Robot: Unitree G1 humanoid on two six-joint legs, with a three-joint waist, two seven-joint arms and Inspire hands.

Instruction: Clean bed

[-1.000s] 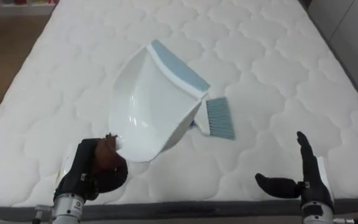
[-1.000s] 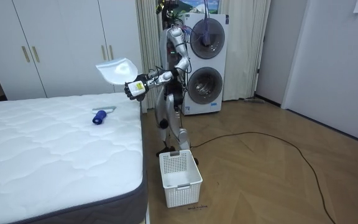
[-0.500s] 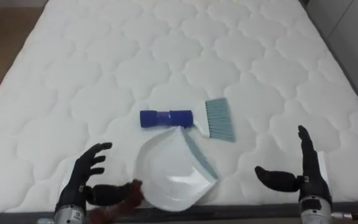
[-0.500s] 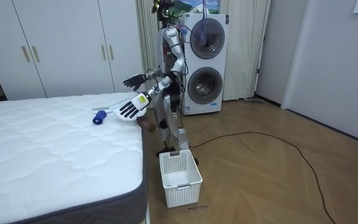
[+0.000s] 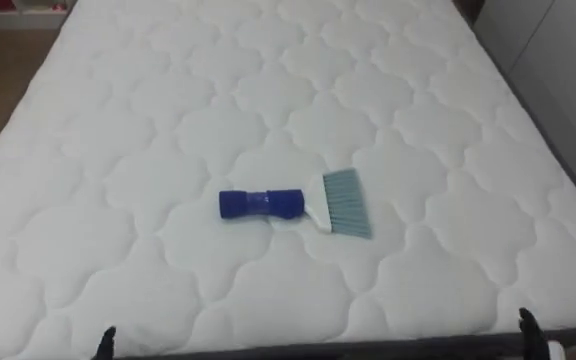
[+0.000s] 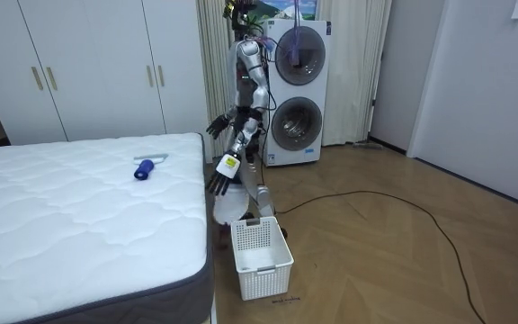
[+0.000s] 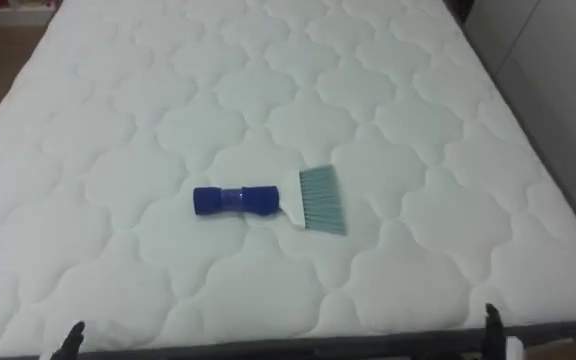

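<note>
- Where the left eye view looks down on the bed (image 5: 148,110), a brush (image 5: 293,205) lies flat on the quilt, blue handle to the left, bristles to the right; a tip of the left hand (image 5: 105,342) pokes up at the bottom edge; a tip of the right hand (image 5: 526,322) shows at the lower right; both are well apart from the brush.
- Right eye view: the brush (image 7: 268,205) lies alone on the bed, well apart from both fingertips.
- Room view: the robot stands upright at the bed's corner, before stacked washers (image 6: 295,90); its left hand (image 6: 225,177) hangs low beside the mattress edge, fingers straight and spread, holding nothing; its right hand (image 6: 217,126) is higher, fingers loosely spread, empty; a dustpan (image 6: 230,207) shows just under the left hand, between bed and basket (image 6: 261,256); whether it rests on the floor I cannot tell.
</note>
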